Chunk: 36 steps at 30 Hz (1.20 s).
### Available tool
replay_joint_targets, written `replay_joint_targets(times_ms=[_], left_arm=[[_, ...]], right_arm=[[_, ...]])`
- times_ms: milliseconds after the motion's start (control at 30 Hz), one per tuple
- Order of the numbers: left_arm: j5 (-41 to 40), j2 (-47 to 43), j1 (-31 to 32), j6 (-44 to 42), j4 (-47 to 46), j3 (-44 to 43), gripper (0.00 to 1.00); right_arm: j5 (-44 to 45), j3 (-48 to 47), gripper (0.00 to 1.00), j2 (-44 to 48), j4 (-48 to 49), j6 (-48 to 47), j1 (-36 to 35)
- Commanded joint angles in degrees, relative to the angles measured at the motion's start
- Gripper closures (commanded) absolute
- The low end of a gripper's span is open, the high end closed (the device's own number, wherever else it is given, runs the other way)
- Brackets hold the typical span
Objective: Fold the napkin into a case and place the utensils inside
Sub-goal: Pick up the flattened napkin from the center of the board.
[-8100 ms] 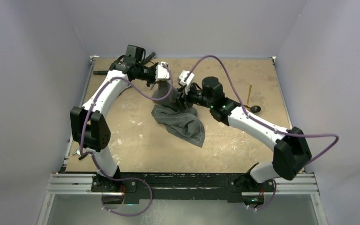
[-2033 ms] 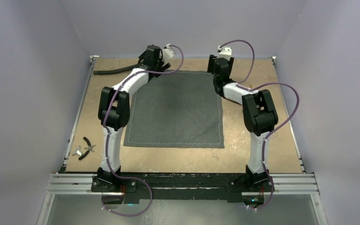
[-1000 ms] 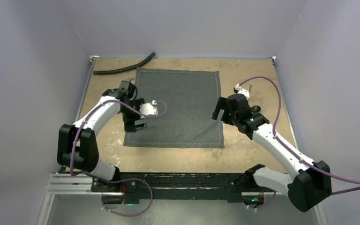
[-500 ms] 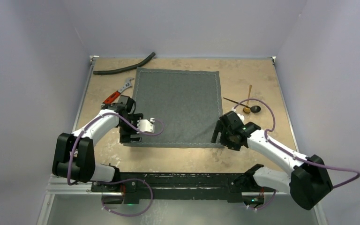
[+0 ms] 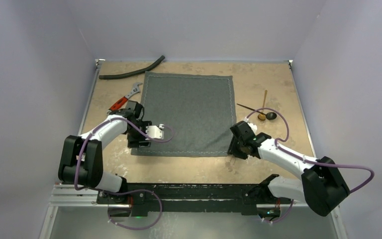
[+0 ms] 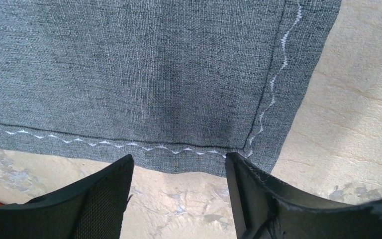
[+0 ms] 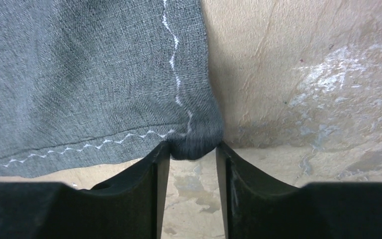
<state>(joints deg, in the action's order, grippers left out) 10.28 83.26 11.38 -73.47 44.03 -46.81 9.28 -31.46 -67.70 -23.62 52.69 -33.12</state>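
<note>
The grey napkin [image 5: 186, 112] lies spread flat on the tabletop, its pale hem stitching showing. My left gripper [image 5: 138, 144] is at its near left corner. In the left wrist view the left gripper [image 6: 178, 162] stands open, and the napkin's [image 6: 144, 74] hem edge lies just beyond its fingertips, unclamped. My right gripper [image 5: 235, 148] is at the near right corner. The right wrist view shows my right gripper [image 7: 193, 149] shut on the napkin's [image 7: 79, 74] corner, which is bunched between the tips. The utensils, a black spoon [image 5: 271, 115] and a gold stick [image 5: 264, 99], lie right of the cloth.
A red-handled wrench [image 5: 127, 97] lies just left of the napkin's far half. A long black hose [image 5: 132, 72] runs along the back left edge. Bare tan tabletop [image 5: 189, 167] stretches between the napkin's near edge and the arm bases.
Both arms have come down onto the napkin's near corners. The left pair of jaws has opened, and the right pair has narrowed and now pinches the bunched corner.
</note>
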Motion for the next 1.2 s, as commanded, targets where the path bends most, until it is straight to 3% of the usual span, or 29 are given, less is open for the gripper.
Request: replay_joint_targets(times_ms=[0,67,200,300,500,600,967,1067,1167], left_arm=[[2.02,0.92,-0.35,-1.34,-1.33,1.06,0.35],[2.15,1.06,-0.34,-2.08,-0.89,1.65,0.33],[1.35,-1.33,-0.46,-7.64,0.9,3.95,0.16],[2.52,-3.8,-1.26,-10.43,3.78,2.42,0.09],[4.43,-7.72,-1.99,-11.94,8.72,-2.21,0.08],[4.83,-8.61,-2.05,-13.7,11.14,0.15,0.08],[5.13,-9.52,-1.96,-11.5,1.63,9.54,0.11],[5.53,-8.83,-1.94,-8.83,-2.43,10.3,0.19],[4.82,-8.19,-1.97,-8.2,-5.19,11.45,0.36]], right_arm=[[3.14,-0.35,0.62,0.22,1.74,1.29,-0.27],[3.69,-1.05,0.64,0.13,1.61,0.97,-0.27],[3.84,-1.26,0.64,0.49,1.62,0.7,-0.27],[3.39,-1.07,0.63,0.78,1.97,0.69,-0.27],[3.81,-0.94,0.63,0.9,2.08,0.83,-0.27],[3.73,-0.78,0.63,1.33,2.28,0.94,-0.27],[3.56,-2.52,0.67,1.98,1.86,0.68,-0.27],[3.55,-2.44,0.72,2.41,1.95,0.75,-0.27],[3.72,-2.13,0.77,3.11,2.15,0.75,-0.27]])
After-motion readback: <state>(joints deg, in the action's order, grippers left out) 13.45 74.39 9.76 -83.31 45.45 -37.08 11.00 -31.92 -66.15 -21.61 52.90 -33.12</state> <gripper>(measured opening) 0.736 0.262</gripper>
